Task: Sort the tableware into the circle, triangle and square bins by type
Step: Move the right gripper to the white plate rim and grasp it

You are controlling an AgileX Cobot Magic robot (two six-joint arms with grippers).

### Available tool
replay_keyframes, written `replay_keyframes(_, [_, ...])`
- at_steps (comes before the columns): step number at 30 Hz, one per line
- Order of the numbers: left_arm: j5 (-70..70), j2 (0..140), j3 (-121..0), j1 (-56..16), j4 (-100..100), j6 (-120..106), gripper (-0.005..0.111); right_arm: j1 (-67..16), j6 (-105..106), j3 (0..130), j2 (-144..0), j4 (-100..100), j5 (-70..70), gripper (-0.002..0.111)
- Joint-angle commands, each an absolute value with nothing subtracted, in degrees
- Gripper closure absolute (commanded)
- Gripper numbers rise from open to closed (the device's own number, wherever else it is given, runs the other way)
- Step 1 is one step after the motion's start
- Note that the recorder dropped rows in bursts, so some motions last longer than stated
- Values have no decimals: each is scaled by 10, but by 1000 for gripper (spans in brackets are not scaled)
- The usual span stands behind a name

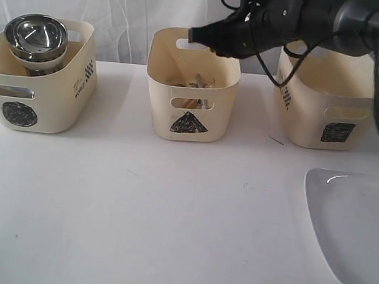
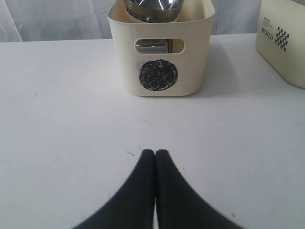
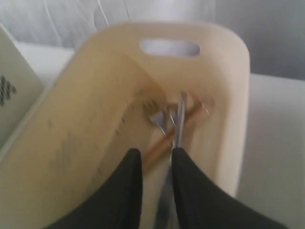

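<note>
My right hand (image 3: 156, 152) hangs narrowly parted over the triangle bin (image 3: 95, 119); steel cutlery (image 3: 178, 126) and chopsticks (image 3: 195, 114) lie inside it. My left hand (image 2: 155, 152) is pressed closed, empty, above the bench (image 2: 57, 119).

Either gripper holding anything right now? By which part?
Left gripper: fingers shut, nothing held. Right gripper: fingers parted over the triangle bin; nothing lies between them.

Plate (image 1: 352, 228) partly out of frame
</note>
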State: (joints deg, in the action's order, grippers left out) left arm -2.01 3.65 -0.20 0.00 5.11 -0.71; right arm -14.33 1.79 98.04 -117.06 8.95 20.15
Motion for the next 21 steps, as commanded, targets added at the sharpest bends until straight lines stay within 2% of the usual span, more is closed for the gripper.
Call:
replay_keyframes(1, [-18, 34, 0, -1, 54, -4, 107, -143, -31, 866, -1080, -79, 307, 86])
replay_keyframes(5, [-18, 34, 0, -1, 54, -4, 107, -175, -124, 754, -993, -261, 417, 83])
replay_keyframes(12, [-18, 34, 0, -1, 54, -4, 107, -296, -157, 614, -886, -325, 528, 54])
replay_keyframes(21, [-18, 34, 0, -1, 54, -4, 107, -378, -276, 486, -900, -375, 573, 53])
